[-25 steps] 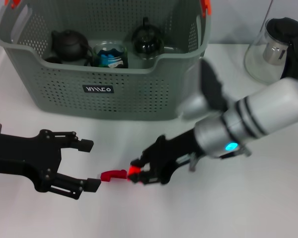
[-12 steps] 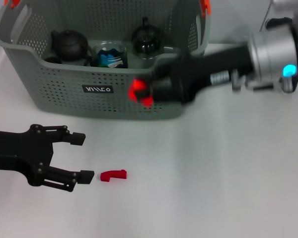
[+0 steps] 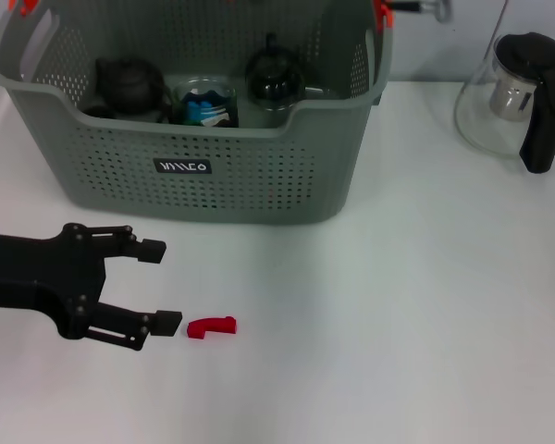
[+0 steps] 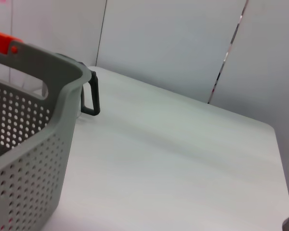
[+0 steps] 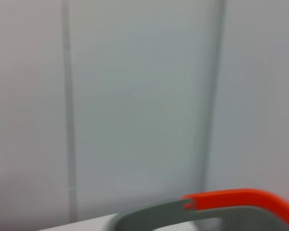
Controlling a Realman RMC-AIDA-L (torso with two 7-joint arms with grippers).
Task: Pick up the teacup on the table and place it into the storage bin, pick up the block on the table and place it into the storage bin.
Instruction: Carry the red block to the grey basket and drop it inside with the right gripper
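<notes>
Grey-green and perforated, the storage bin (image 3: 203, 139) stands at the back of the white desk (image 3: 398, 324), its orange handle clip (image 5: 241, 198) showing in the right wrist view. Inside it sit a dark teapot (image 3: 128, 85), a glass jar with something blue (image 3: 203, 102) and a dark-lidded glass pot (image 3: 275, 79). A small red block (image 3: 211, 326) lies on the desk in front of the bin, well apart from it. The left tool (image 3: 157, 287) hovers low just beside the block, its black fingers (image 3: 148, 248) spread apart, the nearer fingertip almost touching the block, though contact is hard to judge. A glass kettle with a black handle (image 3: 518, 92) stands beside the bin. The right tool is out of view.
</notes>
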